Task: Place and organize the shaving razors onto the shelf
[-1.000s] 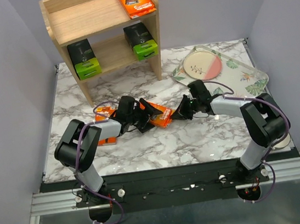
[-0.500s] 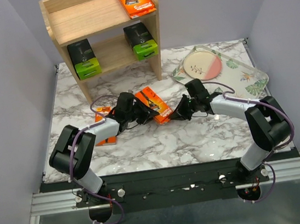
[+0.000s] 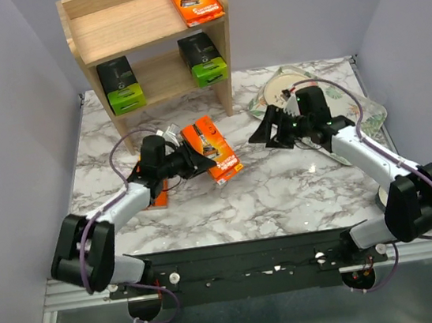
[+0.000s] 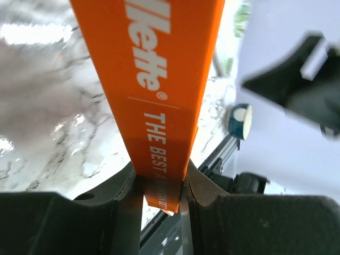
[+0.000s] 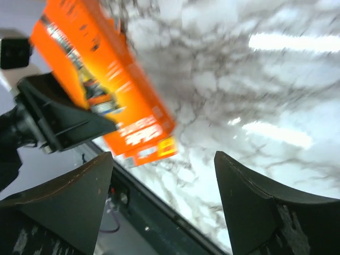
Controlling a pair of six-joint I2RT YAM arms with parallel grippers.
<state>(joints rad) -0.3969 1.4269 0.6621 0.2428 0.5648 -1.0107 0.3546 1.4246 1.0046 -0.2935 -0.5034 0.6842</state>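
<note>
The marble table [image 3: 284,192] is being occupied at its far-left corner by the wooden shelf [image 3: 118,23]. The top-tier orange pack [image 3: 194,0] is being carried at the right of the upper board. On the lower board, the left dark pack [image 3: 121,85] and the right dark pack [image 3: 203,60] are being stored apart.

The left arm is being held bent and raised, reaching rightward. The left gripper [image 4: 159,183] is being kept clamped on the narrow edge of the gripped orange pack [image 3: 213,152], just in front of the shelf.

The right arm is being held bent, reaching leftward. The right gripper [image 5: 162,156] is being held spread wide with nothing between its fingers, beside the floral tray [image 3: 369,113].

The plate [image 3: 280,89] on that tray is being partly hidden.

The third orange pack [image 3: 155,195] is being left flat beneath the left arm.
</note>
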